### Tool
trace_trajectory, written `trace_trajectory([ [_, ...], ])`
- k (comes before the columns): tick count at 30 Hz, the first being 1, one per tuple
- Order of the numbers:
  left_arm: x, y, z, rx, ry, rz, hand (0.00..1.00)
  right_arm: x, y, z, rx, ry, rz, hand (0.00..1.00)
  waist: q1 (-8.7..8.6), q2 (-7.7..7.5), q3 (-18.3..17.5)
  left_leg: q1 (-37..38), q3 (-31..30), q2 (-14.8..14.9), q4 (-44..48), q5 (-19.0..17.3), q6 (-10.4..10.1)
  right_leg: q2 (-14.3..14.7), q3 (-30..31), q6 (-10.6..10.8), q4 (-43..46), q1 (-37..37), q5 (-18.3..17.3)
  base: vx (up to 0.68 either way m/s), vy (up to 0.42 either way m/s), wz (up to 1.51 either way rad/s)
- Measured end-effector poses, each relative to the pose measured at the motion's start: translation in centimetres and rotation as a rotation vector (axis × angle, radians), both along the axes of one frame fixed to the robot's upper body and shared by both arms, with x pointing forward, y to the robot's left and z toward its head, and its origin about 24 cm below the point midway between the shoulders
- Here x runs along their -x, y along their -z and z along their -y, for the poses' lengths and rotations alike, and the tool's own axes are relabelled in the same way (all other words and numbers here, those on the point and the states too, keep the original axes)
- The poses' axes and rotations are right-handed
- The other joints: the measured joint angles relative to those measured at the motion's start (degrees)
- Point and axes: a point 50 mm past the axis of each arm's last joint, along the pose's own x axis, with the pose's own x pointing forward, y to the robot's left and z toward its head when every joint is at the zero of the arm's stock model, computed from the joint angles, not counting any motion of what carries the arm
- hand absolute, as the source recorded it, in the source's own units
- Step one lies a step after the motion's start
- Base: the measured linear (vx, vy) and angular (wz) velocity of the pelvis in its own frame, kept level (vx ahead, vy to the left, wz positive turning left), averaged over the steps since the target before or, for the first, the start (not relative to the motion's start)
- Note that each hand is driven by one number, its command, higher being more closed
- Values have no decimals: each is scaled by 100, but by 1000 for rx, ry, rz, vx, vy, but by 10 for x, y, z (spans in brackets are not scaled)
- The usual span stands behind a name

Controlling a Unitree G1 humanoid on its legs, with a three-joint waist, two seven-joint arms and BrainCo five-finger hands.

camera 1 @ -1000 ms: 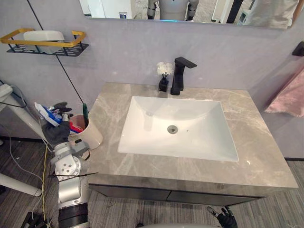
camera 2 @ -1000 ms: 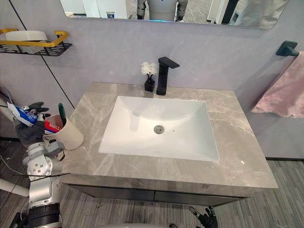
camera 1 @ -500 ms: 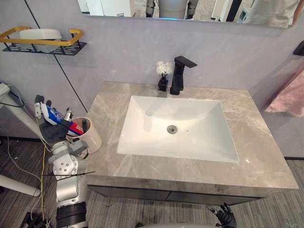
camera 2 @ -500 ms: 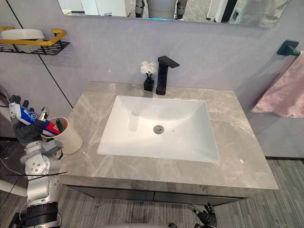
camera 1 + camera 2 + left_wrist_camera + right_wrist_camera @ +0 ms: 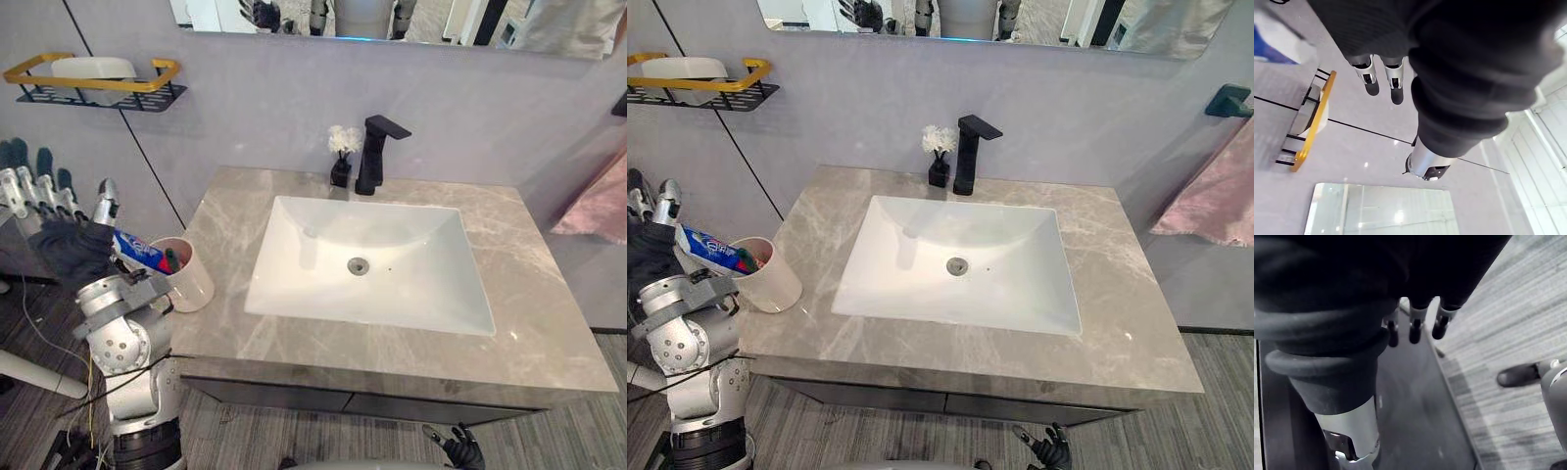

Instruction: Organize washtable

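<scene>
The left hand is held up off the grey marble counter's left edge, fingers straight and spread. The white, blue and red toothpaste tube leans out of the cream round cup. Its left end is hidden behind the hand's dark cover, so contact is unclear. A green toothbrush barely shows inside the cup. The right hand hangs below the near edge, partly cut off, fingers loosely apart.

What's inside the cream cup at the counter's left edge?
A toothpaste tube leans out over the cup rim, a dark green item beside it. The cup's wall hides their lower ends and its bottom.
</scene>
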Motion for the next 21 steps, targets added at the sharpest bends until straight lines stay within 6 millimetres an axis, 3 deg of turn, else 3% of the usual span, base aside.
trace_trajectory([
  [3, 12, 0, 0, 20, -25, 25, 0, -2, 0, -1, -1, -1, 6, 0, 10, 24, 16, 4, -7, 2, -14, 1, 1, 0, -9, -1, 1, 6, -2, 0, 0, 0],
  [10, 36, 24, -4, 127, -82, -37, 0, -2, 0, -6, -15, 4, 7, 0, 109, 77, 145, 132, -29, 17, -195, 16, -8, -3, -105, -5, 63, 106, -85, -31, -7, 6],
  [11, 38, 29, -3, 151, -84, -54, 100, -2, 1, -8, -21, 6, 5, 0, 149, 38, 166, 133, -59, 20, -197, 16, -9, -21, -147, 4, 93, 110, -120, 4, -3, 11],
  [16, 49, 51, -4, 234, -107, -138, 100, -7, 0, -13, -23, -9, 19, 0, 165, -24, 183, 125, -74, 5, -188, 21, -1, -62, -189, 26, 100, 123, -152, 12, 2, 4],
  [21, 42, 73, -3, 264, -82, -255, 100, -8, 0, -15, -16, -17, 15, 0, 172, -64, 207, 133, -77, 0, -191, 17, -4, -76, -236, 32, 100, 145, -157, -7, -2, 1],
])
